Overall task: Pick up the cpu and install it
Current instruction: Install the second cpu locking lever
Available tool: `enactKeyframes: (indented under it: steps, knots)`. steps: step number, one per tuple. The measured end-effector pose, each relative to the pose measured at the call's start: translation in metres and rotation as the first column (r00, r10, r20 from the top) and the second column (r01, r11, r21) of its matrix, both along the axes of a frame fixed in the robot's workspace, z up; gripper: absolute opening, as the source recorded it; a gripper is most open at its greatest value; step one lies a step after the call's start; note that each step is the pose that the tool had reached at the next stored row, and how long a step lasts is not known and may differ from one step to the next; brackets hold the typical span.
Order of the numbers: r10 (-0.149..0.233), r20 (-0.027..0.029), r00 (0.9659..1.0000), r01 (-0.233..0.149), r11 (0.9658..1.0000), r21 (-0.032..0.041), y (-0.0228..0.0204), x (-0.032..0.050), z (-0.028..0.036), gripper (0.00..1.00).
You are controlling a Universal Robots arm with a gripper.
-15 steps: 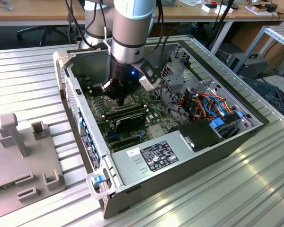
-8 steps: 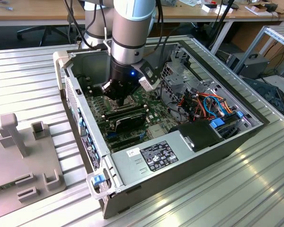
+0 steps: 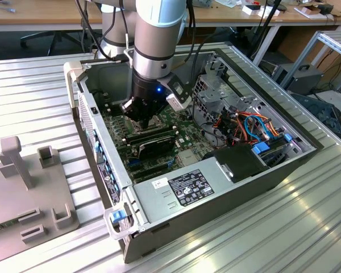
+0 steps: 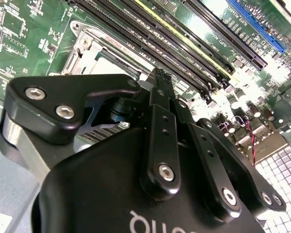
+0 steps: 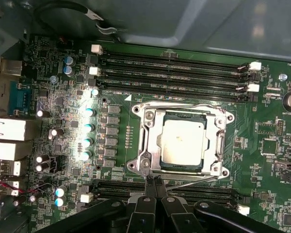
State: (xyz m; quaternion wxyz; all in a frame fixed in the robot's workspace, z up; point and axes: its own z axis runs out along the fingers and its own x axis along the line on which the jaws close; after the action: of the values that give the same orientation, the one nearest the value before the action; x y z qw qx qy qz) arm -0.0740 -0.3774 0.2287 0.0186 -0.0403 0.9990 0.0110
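First wrist view has the one cpu [image 5: 183, 141] already sitting in the socket [image 5: 182, 141], frame not clamped over it, I'd guess. The tool [image 5: 156, 183], fingers pinched together and empty, hangs just at the socket's 6 o'clock edge. Four RAM slots [image 5: 174, 73] at 12 o'clock.

Exterior view looks down (from afar); both wrist views near the motherboard [image 5: 53, 145]
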Motion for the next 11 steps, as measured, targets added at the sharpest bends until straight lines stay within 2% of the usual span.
enactKeyframes:
  steps: [11]
  knots:
    - [0.0, 0.0002, 1.0, 0.0, 1.0, -0.0001, 0.0, -0.0004, -0.0024, 0.11]
